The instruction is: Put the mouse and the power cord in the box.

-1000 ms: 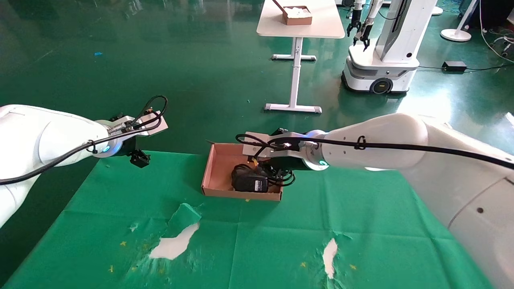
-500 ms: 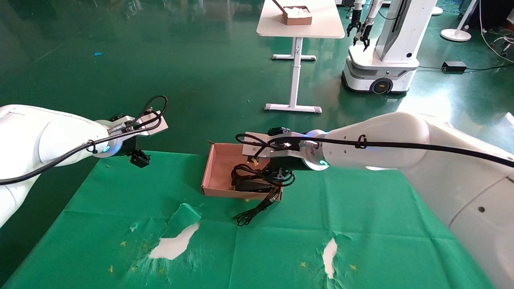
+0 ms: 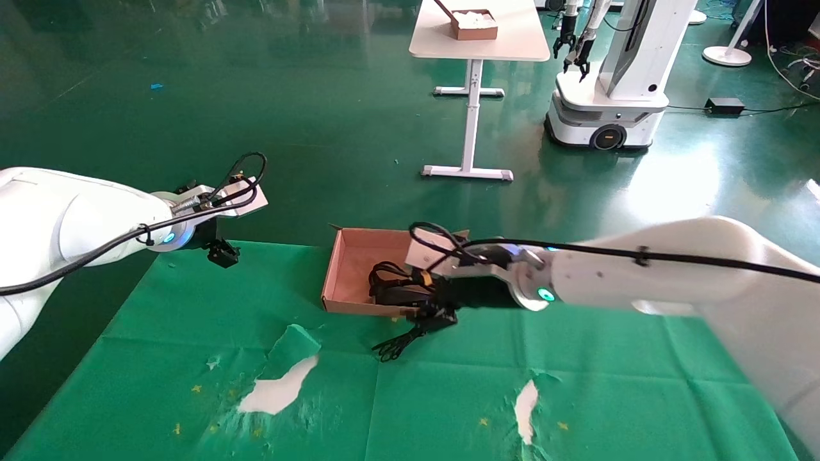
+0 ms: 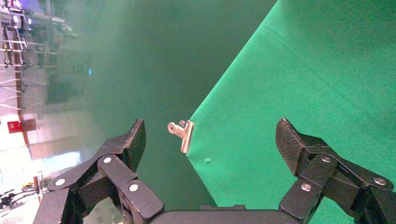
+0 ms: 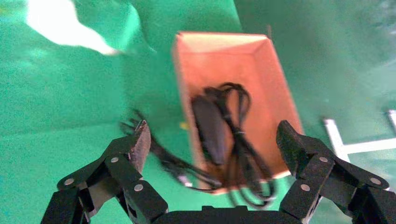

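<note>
At the left of the head view, the left gripper [image 3: 223, 252] hangs over the far left corner of the green-covered worktop [image 3: 192, 320]; its fingers [image 4: 126, 144] are spread apart and grasp nothing, and its wrist view shows a small metal clip [image 4: 182, 134] at the edge of the cloth. Near the lower left, a torn patch [image 3: 282, 387] in the cloth shows white under it. In the middle of the frame stands the box [image 3: 349, 269], a shallow brown cardboard tray. Inside it lies the power cord [image 5: 233, 135], a black coil with a chunky dark body, and one loop comes over the near wall. A thin black cable [image 3: 397, 342] lies outside on the cloth, just in front of the box; I cannot tell if the mouse is there. The right gripper [image 3: 435, 314] is at the near right corner of the box, its fingers [image 5: 292, 140] released wide, holding nothing.
</note>
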Motion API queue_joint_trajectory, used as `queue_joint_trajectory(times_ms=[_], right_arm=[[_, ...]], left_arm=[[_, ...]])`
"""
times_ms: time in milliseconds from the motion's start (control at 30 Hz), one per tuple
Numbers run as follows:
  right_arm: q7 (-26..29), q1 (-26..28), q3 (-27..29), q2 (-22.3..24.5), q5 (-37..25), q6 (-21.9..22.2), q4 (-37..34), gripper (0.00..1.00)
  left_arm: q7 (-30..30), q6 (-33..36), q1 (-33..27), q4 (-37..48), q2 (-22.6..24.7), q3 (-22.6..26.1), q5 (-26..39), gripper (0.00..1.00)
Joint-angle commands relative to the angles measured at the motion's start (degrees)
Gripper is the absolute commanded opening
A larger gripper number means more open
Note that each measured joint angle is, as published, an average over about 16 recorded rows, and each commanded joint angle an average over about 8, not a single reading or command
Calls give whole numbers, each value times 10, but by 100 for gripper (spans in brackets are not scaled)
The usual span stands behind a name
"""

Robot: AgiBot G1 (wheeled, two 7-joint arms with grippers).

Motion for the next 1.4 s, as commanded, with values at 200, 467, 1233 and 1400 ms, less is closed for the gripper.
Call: queue_joint_trajectory(times_ms=[200,467,1233,1400], right_arm=[[2,-45,56,51,64,-51,48,100],[5,-97,120,110,137,-109,103,100],[12,-247,304,277,348,-277,260,100],[13,-279,344,314,394,-313,294,100]], left_arm=[[-3,1,0,-3,-1,1,1,100],[-5,2,1,-6,-2,1,1,100],[95,169,149,-201,-136,-203,-261,100],[121,211,187,-250,-170,-254,-327,100]])
